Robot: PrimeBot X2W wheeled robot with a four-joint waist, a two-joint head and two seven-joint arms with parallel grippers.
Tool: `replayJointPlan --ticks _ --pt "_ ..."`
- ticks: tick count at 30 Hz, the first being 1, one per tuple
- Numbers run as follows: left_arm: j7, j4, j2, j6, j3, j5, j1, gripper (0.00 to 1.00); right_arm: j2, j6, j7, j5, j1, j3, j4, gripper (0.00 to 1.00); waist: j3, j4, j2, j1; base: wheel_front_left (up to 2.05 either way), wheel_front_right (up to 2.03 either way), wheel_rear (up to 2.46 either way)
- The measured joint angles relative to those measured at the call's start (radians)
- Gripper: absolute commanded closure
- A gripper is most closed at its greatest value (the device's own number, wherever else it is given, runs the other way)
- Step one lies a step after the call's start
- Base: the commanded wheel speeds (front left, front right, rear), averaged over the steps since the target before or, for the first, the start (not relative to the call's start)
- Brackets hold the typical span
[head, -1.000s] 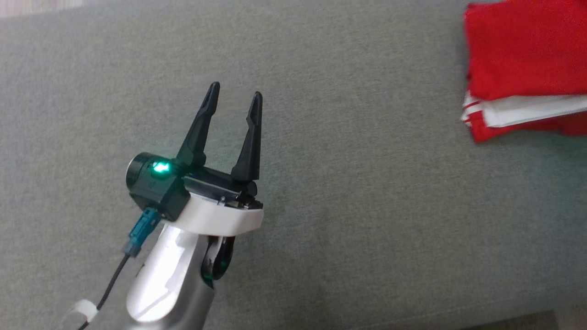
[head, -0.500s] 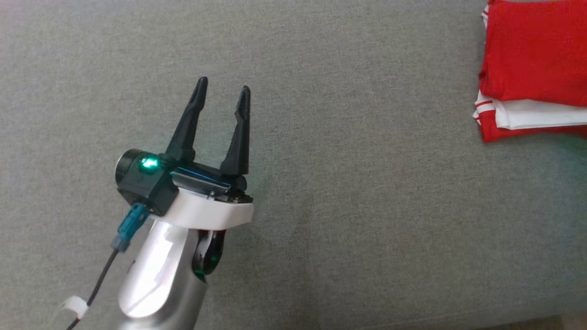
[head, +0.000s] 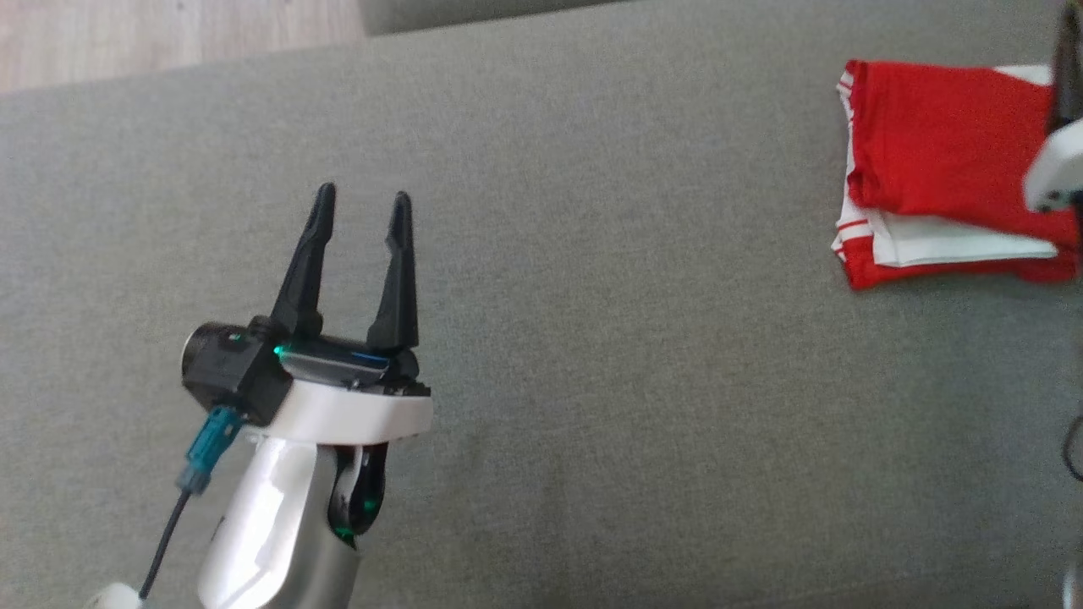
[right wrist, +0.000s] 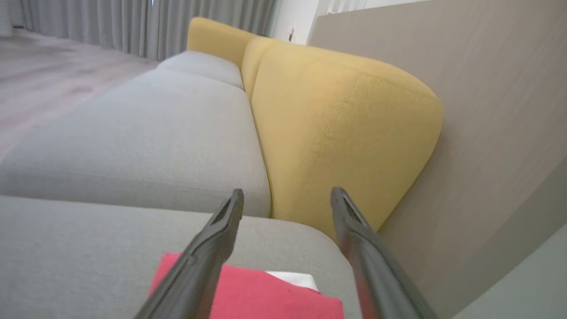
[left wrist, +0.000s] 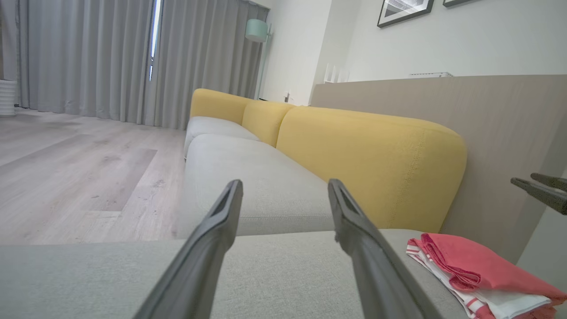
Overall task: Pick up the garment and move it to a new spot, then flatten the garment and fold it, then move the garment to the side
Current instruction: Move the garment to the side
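Observation:
The garment [head: 939, 144], red with white stripes, lies folded on the grey sofa seat [head: 643, 355] at the far right. My left gripper [head: 363, 196] hovers open and empty over the seat's left half, well apart from the garment. In the left wrist view its fingers [left wrist: 284, 184] stand apart, with the garment [left wrist: 469, 266] at the lower right. My right gripper [right wrist: 288, 192] is open just above the garment [right wrist: 266, 297], with nothing between its fingers. Its pale wrist [head: 1053, 173] overlaps the garment's right edge.
Yellow back cushions [left wrist: 367, 164] run along the seat's far side, against a beige wall panel [right wrist: 487, 110]. A second grey seat [left wrist: 248, 177] continues beyond a seam. Wood floor [head: 169, 38] lies past the seat's left end.
The head camera has shifted, so the whole picture moved. A pale part of my right arm now shows at the right edge over the garment. My left gripper stays open.

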Motion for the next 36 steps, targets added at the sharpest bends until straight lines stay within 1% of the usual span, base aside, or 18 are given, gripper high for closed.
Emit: replayJointPlan --ticks 5,7,8,9,12,13,17,21,24,26,28,31,36 --pt "0.0 -0.006 0.0 0.012 0.02 -0.007 0.033 0.0 0.06 0.0 -0.004 0.077 0.012 0.065 -0.111 0.0 -0.055 0.016 0.0 0.0 0.0 0.0 0.0" --pt "0.0 -0.008 0.0 0.017 0.036 -0.018 0.05 0.0 0.094 0.0 -0.002 0.114 0.033 0.079 -0.16 0.0 -0.074 0.028 0.0 -0.0001 0.0 0.0 0.0" --pt "0.0 -0.008 0.0 0.017 0.036 -0.018 0.05 0.0 0.094 0.0 -0.002 0.114 0.033 0.079 -0.16 0.0 -0.074 0.028 0.0 -0.0001 0.0 0.0 0.0" --pt "0.0 -0.008 0.0 0.021 0.047 -0.021 0.071 0.0 0.127 0.0 0.002 0.158 0.068 0.09 -0.206 0.0 -0.091 0.044 0.0 0.0 0.0 0.0 0.0" --pt "0.0 -0.005 0.0 0.024 0.062 -0.029 0.103 0.0 0.175 0.0 0.008 0.209 0.137 0.1 -0.262 0.0 -0.111 0.07 0.0 -0.0001 0.0 0.0 0.0" --pt "0.0 -0.002 0.0 0.029 0.069 -0.029 0.112 0.0 0.188 0.0 0.008 0.223 0.161 0.104 -0.278 0.0 -0.117 0.079 0.0 -0.0001 0.0 0.0 0.0" --pt "0.0 0.012 0.001 0.029 0.08 -0.029 0.141 0.0 0.235 0.0 -0.009 0.272 0.258 0.113 -0.318 0.0 -0.138 0.109 0.0 0.0 0.0 0.0 0.0" --pt "0.0 0.034 0.002 0.028 0.094 -0.032 0.171 0.0 0.244 0.0 -0.068 0.317 0.381 0.125 -0.326 0.0 -0.159 0.126 0.0 0.0 0.0 0.0 0.0" --pt "0.0 0.037 0.002 0.027 0.108 -0.082 0.201 0.0 0.247 0.0 -0.116 0.351 0.482 0.169 -0.311 0.0 -0.169 0.131 0.0 0.0 0.0 0.0 0.0" --pt "0.0 0.045 0.003 0.019 0.112 -0.089 0.218 0.0 0.253 0.0 -0.135 0.389 0.539 0.196 -0.295 0.0 -0.175 0.131 0.0 0.0 0.0 0.0 0.0" --pt "0.0 0.049 0.003 0.01 0.109 -0.09 0.235 0.0 0.254 0.0 -0.148 0.399 0.582 0.219 -0.285 0.0 -0.178 0.128 0.0 0.0 0.0 0.0 0.0" --pt "0.0 0.049 0.003 0.006 0.11 -0.093 0.246 0.0 0.255 0.0 -0.157 0.422 0.614 0.226 -0.284 0.0 -0.18 0.125 0.0 0.0 0.0 0.0 0.0" --pt "0.0 0.045 0.003 0.002 0.12 -0.097 0.246 0.0 0.255 0.0 -0.158 0.436 0.613 0.228 -0.311 0.0 -0.177 0.117 0.0 0.0001 0.0 0.0 0.0"
